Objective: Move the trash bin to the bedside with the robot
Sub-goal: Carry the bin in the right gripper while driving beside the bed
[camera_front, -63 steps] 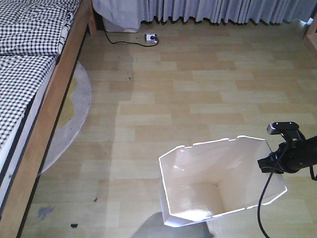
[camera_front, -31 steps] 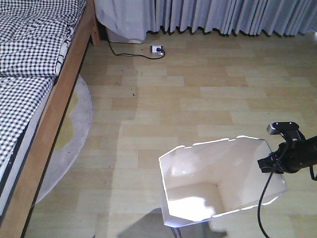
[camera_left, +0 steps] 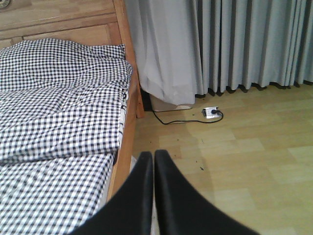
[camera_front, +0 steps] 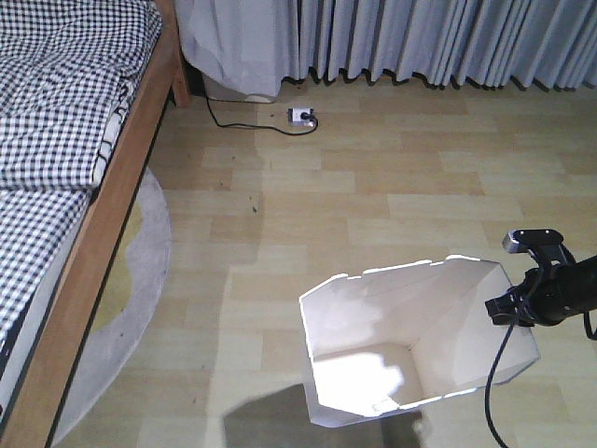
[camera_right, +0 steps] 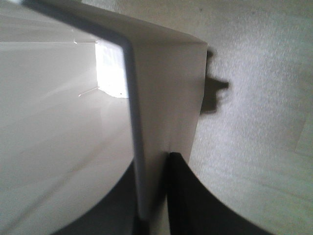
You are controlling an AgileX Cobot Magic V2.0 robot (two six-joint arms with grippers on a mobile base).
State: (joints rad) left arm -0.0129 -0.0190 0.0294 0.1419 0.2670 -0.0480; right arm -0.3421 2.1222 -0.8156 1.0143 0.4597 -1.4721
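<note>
The right end effector (camera_right: 154,188) clamps the wall of the trash bin (camera_right: 166,88).

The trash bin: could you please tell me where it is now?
In the front-facing view, the trash bin is at lower right, its right rim held by the right gripper, apart from the bed along the left edge.

The white trash bin (camera_front: 373,308) hangs from the right gripper (camera_front: 501,308) above the pale wood-plank floor, with a round grey rug (camera_front: 154,243) well to its left beside the bed (camera_front: 107,215), and a power strip (camera_front: 300,116) with black cable far ahead, by the curtains (camera_front: 420,37)
</note>
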